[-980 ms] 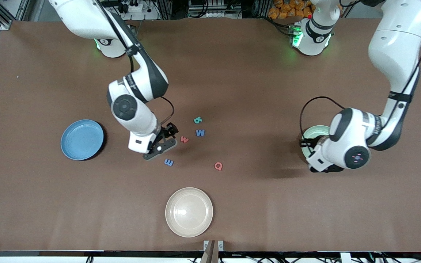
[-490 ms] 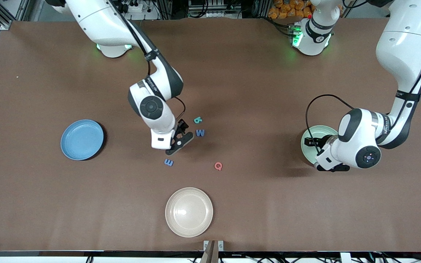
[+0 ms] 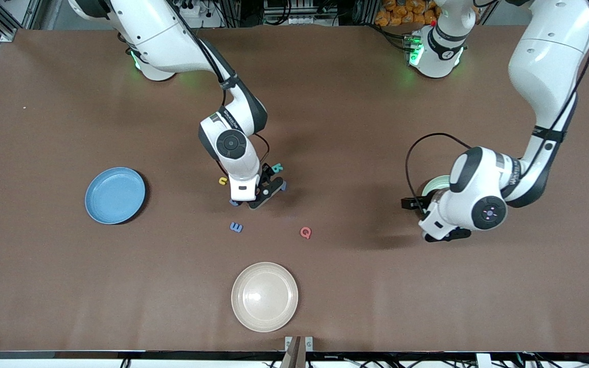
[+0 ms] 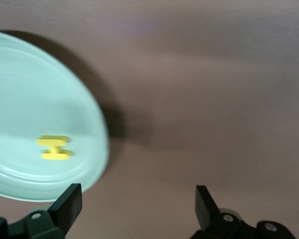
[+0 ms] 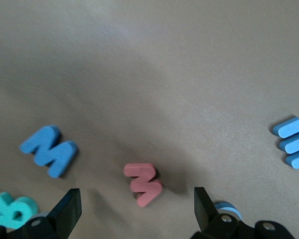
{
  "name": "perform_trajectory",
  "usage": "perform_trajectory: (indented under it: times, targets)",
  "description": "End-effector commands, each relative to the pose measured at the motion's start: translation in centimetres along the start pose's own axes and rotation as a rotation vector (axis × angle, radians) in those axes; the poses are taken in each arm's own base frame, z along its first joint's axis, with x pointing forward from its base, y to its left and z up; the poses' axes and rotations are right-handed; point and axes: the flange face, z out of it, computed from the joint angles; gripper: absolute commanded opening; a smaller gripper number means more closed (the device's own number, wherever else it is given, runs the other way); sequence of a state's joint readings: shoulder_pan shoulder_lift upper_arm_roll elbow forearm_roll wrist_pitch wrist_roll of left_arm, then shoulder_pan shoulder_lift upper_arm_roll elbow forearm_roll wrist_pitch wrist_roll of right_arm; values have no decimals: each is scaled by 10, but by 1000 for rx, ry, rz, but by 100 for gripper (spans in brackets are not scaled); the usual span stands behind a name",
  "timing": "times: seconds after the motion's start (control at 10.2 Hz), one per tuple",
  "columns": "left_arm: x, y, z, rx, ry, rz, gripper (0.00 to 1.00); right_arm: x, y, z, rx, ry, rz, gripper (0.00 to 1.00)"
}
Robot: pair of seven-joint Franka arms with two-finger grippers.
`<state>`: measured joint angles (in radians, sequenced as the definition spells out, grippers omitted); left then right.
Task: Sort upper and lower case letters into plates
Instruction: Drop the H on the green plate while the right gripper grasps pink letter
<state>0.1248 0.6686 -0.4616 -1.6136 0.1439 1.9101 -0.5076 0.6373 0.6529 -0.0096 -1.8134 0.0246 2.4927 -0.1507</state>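
My right gripper [image 3: 264, 195] hangs open low over the cluster of letters in the middle of the table. The right wrist view shows a pink w [image 5: 143, 183] just ahead of its spread fingertips [image 5: 134, 206], with a blue W [image 5: 49, 151], a teal letter [image 5: 12, 209] and a blue E [image 5: 294, 142] around it. A small yellow letter [image 3: 222, 180], the blue E [image 3: 236, 227] and a red Q [image 3: 305, 232] lie loose. My left gripper [image 3: 440, 236] is open and empty [image 4: 137, 204] beside the mint plate [image 4: 20, 79], which holds a yellow letter [image 4: 54, 148]. The blue plate [image 3: 115, 195] is empty.
A cream plate [image 3: 264, 296] sits near the table's front edge, nearer the camera than the letters. The mint plate [image 3: 430, 185] is mostly covered by the left arm. Bare brown table lies between the letters and each plate.
The left gripper opened and drifted off the mint plate toward the table's middle. The right gripper swung from beside the blue E to over the pink w and blue W, uncovering the small yellow letter.
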Motion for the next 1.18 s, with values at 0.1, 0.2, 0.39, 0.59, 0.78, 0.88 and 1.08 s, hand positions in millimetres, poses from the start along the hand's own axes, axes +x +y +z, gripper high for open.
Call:
perform_trajectory:
  times: [0.1,0.2,0.39,0.59,0.78,0.88,1.08]
  targets:
    - [-1,25,-17,-123,13,-114,100,-2,12,11,-33,13,-31,100]
    - [-5,41,-18,-133,36,-127,100,-2,12,15,-33,13,-31,100]
    - [-14,76,-9,-143,65,-157,100,1,10,18,-34,19,-37,100]
    - [-22,109,5,-165,104,-167,100,3,8,19,-34,22,-39,100]
    - [-28,133,17,-160,148,-201,100,3,7,18,-34,27,-39,87]
    - [-30,145,19,-152,172,-205,100,4,8,18,-35,28,-34,29]
    - [-36,171,26,-136,192,-243,100,3,10,18,-33,26,-27,3]
